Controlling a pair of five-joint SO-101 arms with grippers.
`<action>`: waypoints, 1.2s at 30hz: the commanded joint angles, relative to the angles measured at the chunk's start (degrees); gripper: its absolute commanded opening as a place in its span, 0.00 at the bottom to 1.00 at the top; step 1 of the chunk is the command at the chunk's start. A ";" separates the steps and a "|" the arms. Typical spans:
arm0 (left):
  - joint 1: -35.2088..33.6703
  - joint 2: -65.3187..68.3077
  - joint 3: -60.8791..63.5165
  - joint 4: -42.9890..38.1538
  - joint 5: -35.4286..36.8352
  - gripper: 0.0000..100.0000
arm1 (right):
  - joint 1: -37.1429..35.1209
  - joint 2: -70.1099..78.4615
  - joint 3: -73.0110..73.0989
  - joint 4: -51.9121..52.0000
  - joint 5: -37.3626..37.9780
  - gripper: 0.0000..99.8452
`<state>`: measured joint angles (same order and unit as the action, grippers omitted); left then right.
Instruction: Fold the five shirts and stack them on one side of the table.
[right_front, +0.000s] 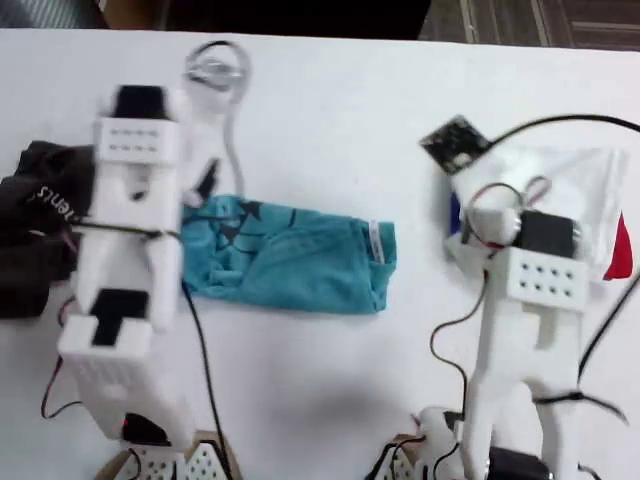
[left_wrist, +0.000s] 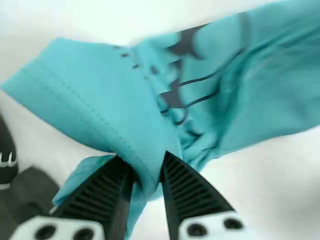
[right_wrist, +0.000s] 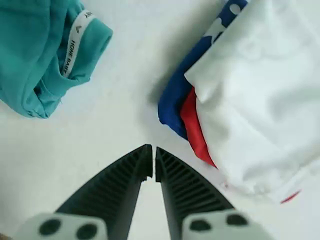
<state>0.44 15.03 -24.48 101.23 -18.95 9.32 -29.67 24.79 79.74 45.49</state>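
Left gripper (left_wrist: 145, 165) pinches the teal shirt's (left_wrist: 240, 90) hem, ready to fold.
Right gripper (right_wrist: 152, 151), pressed together and empty, hovers over the table (right_wrist: 125, 100) beside the folded stack (right_wrist: 260, 90).

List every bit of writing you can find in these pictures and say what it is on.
neck label of the teal shirt: small dark lettering, a maker's mark, so not quoted.
black shirt: white lettering, only part of it shows and it is blurred; not readable.
Front of the teal shirt: dark star shapes, no words.
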 joint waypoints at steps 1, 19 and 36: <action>9.05 -4.57 -0.31 0.88 1.05 0.03 | 4.79 -5.23 2.64 0.66 -0.26 0.02; 30.15 8.97 -16.22 -1.76 1.05 0.03 | 20.62 -21.93 25.76 -4.18 0.26 0.02; 28.04 15.91 -24.04 0.79 0.70 0.26 | 20.09 -26.86 30.77 -6.20 0.35 0.02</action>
<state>31.74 33.49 -43.91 100.88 -18.51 29.45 -55.34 55.21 75.52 45.49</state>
